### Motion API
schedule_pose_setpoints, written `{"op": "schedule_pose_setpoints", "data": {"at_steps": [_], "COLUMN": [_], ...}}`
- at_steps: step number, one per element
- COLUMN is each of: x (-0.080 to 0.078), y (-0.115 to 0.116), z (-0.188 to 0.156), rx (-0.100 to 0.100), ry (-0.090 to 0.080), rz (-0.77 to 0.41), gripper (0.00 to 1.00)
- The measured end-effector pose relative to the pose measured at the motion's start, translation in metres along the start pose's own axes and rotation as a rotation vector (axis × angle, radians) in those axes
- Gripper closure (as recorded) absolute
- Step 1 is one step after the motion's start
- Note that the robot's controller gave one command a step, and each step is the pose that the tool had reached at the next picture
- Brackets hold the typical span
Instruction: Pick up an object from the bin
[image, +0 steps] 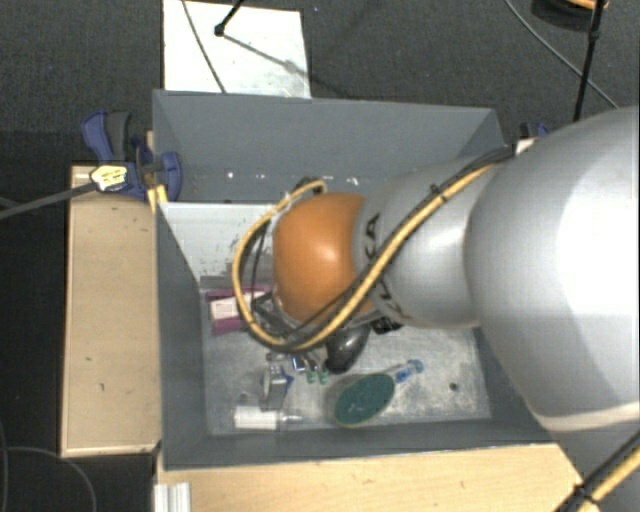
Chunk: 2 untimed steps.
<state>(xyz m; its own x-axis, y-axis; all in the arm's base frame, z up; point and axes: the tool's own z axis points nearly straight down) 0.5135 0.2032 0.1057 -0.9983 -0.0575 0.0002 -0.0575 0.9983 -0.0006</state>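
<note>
**Bin interior, arm reaching down from the right.** The landmark is the green oval brush (360, 399). It lies flat on the floor of the grey bin (185, 330), near the front wall, with its blue handle (405, 373) pointing back and to the right.

- **Gripper:** The gripper (274, 384) hangs below the orange wrist cover (315, 255), left of the brush and clear of it. The cover and cables hide much of it, so I cannot tell whether it is open or closed. Nothing can be seen held in it.
- **Nearest thing:** A small white stick (255, 420) lies left of the brush, just in front of the gripper and close to the front wall. Its long axis runs left to right along that wall.
- **Other things:** A dark rounded piece (346, 346) lies just behind the brush. A pink and purple box (224, 306) lies well behind and to the left of it, by the side wall.
- **Judgement:** The white stick looks the likeliest target. Taking it would call for a short shift toward the front wall, with the grip set across the stick's length.
</note>
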Motion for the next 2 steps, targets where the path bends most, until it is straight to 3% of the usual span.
{"op": "schedule_pose_setpoints", "data": {"at_steps": [1, 2], "x": [0.008, 0.037], "y": [-0.043, -0.027], "z": [0.034, 0.034], "rx": [-0.003, -0.003], "ry": [-0.006, -0.004], "rz": [0.215, 0.379], "gripper": [0.00, 0.00]}}
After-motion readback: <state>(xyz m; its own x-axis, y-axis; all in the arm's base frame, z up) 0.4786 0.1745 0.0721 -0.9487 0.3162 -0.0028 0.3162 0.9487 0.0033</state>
